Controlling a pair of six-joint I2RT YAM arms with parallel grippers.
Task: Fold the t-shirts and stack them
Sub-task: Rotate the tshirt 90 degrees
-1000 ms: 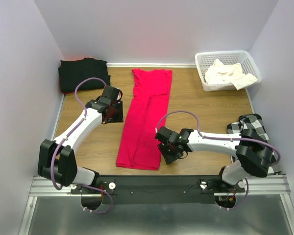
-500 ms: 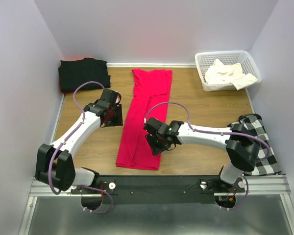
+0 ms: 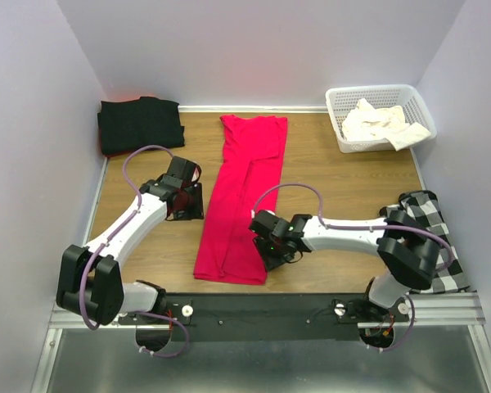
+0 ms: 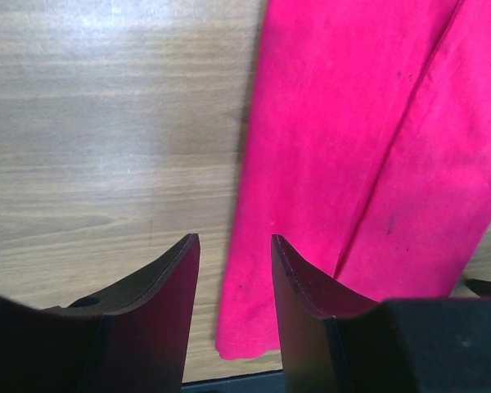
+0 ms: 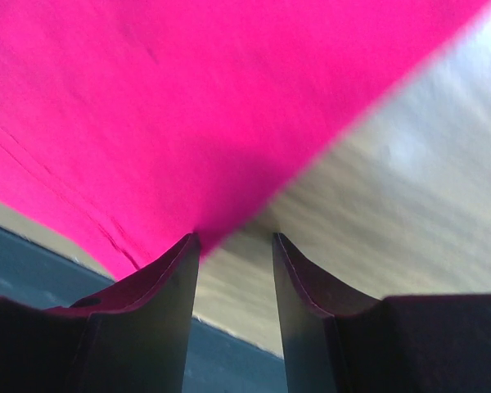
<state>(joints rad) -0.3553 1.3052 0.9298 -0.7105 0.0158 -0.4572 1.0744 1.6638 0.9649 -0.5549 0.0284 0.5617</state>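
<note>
The crimson-red t-shirt (image 3: 241, 196) lies folded into a long narrow strip down the middle of the table; it also shows in the left wrist view (image 4: 368, 147) and the right wrist view (image 5: 172, 98). The black t-shirt (image 3: 139, 124) lies folded at the back left. The cream-white t-shirt (image 3: 380, 123) is bunched in the basket. My left gripper (image 3: 188, 201) is open and empty, just left of the red strip's left edge (image 4: 234, 246). My right gripper (image 3: 277, 250) is open and empty, low at the strip's right edge near its near end (image 5: 234, 241).
A white lattice basket (image 3: 344, 102) stands at the back right. A black-and-white checked cloth (image 3: 430, 237) lies at the right edge under the right arm. The dark front rail (image 3: 262, 307) runs along the near edge. Bare wood lies either side of the red strip.
My right gripper moved left over the red strip's near half, then back a little right and nearer, to its right edge. My left gripper drifted slightly nearer and down.
</note>
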